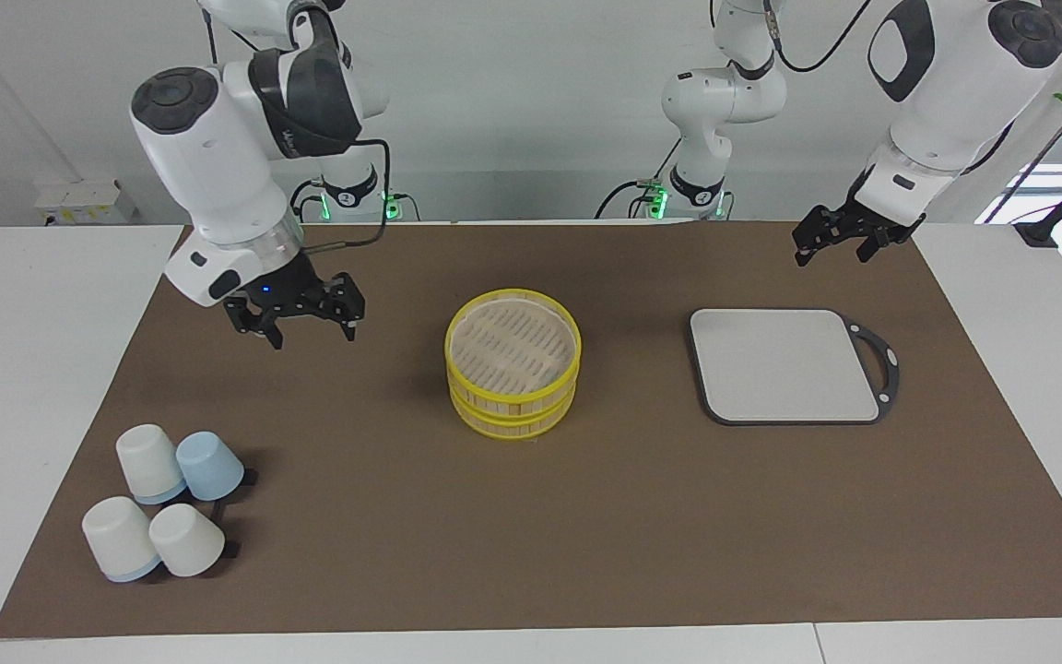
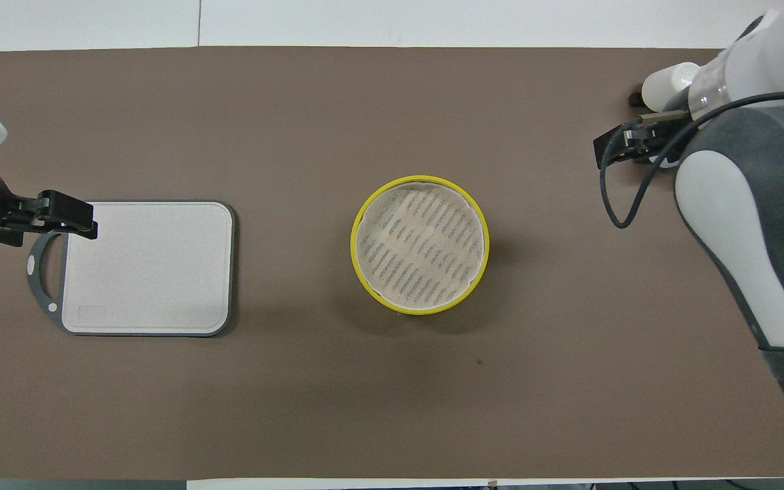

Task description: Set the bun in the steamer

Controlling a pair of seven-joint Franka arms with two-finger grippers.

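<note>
The steamer (image 1: 513,373) (image 2: 420,243), a round two-tier bamboo basket with yellow rims, stands mid-mat, and its slatted floor shows bare. The bun is out of view in both views. My right gripper (image 1: 312,334) hangs open and empty over the brown mat, between the steamer and the right arm's end of the table. In the overhead view the right arm covers only the back end of that gripper. My left gripper (image 1: 831,256) (image 2: 82,224) waits open and empty in the air by the handle end of the grey board (image 1: 780,364) (image 2: 150,265).
Several upturned cups (image 1: 162,503), white and pale blue, cluster at the right arm's end, farther from the robots than the steamer. One white cup (image 2: 664,85) shows beside the right arm in the overhead view. The brown mat (image 1: 586,535) covers most of the table.
</note>
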